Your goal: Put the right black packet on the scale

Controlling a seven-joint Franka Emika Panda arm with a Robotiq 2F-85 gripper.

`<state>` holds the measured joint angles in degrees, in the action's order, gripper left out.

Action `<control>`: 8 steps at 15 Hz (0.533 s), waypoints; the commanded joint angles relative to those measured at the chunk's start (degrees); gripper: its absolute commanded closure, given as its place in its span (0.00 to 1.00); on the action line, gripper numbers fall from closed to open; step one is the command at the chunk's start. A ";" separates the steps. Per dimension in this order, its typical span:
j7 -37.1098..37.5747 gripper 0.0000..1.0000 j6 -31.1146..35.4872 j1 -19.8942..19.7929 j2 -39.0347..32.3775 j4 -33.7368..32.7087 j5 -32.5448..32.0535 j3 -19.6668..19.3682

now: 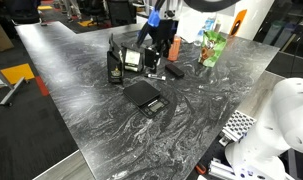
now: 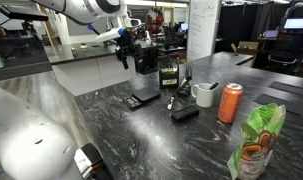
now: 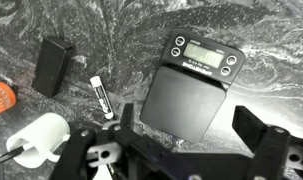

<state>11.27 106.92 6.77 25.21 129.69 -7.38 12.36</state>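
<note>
Dark marbled stone covers the table (image 1: 81,120), with a cluttered office-like room beyond its far edge. Starting from the left edge in an exterior view, a taller dark pouch (image 1: 115,66) comes first. Just beside it stands the right black packet (image 1: 133,58), upright, its white label turned toward the near edge. Both sit toward the far edge. The scale (image 1: 143,94) lies flat just in front of them, closer to the middle of the table, and its platform is bare. Next comes the gripper (image 1: 151,42), hanging in the air close to the packet, with no contact that can be made out. In the wrist view its fingers (image 3: 253,128) stand wide apart with nothing between them, and the scale lies below. Further right are an orange can (image 1: 175,47), a slim black bar (image 1: 175,71) and a green bag (image 1: 213,47) near the far right corner. The step in hand looks like the approach to the grasp, since the packet is not yet lifted. The next move calls for bringing the spread jaws down around the packet without toppling the neighbouring pouch. After closing and lifting, a short carry toward the near edge would set it on the platform.
</note>
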 commanded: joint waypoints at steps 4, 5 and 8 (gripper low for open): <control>0.23 0.00 -0.11 0.31 -0.49 -0.70 -0.25 -0.17; 0.23 0.00 -0.11 0.31 -0.46 -0.69 -0.25 -0.17; 0.77 0.00 -3.17 -1.97 -0.32 -2.87 -1.92 -2.03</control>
<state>12.28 106.55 6.61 24.88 128.78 -7.76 11.86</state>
